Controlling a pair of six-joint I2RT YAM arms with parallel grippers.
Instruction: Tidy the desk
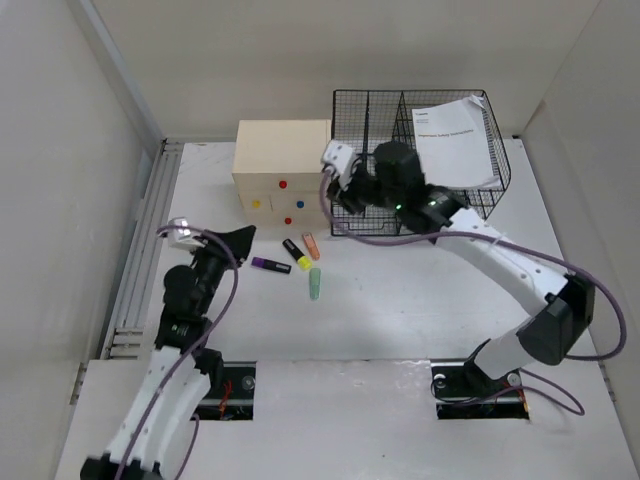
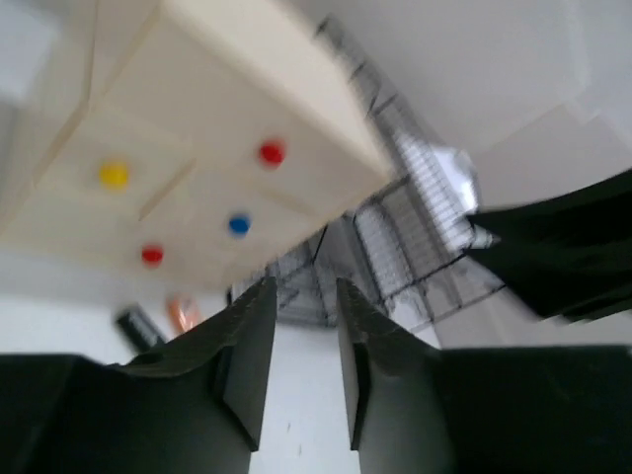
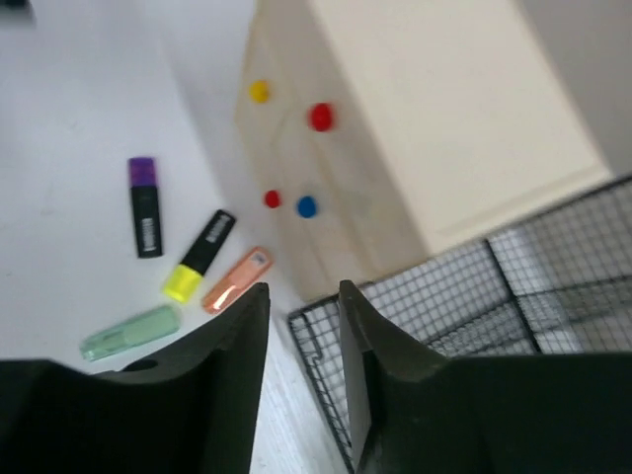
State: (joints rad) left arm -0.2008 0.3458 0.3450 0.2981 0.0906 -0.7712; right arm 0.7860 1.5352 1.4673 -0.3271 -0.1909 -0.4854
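The white desk (image 1: 400,310) carries several highlighters in front of a cream drawer box (image 1: 283,180): purple (image 1: 270,265), yellow (image 1: 296,254), orange (image 1: 311,246) and green (image 1: 315,284). They also show in the right wrist view: purple (image 3: 145,207), yellow (image 3: 199,257), orange (image 3: 237,281), green (image 3: 128,333). My left gripper (image 1: 240,238) hovers left of them, open a little and empty (image 2: 304,291). My right gripper (image 1: 343,195) is open a little and empty (image 3: 301,296). It hangs over the front left corner of the black wire rack (image 1: 420,160), beside the box.
The wire rack holds a white paper sheet (image 1: 455,140). The drawer box (image 3: 395,128) has red, yellow and blue knobs. A ribbed metal rail (image 1: 140,260) runs along the desk's left edge. White walls close in the back and sides.
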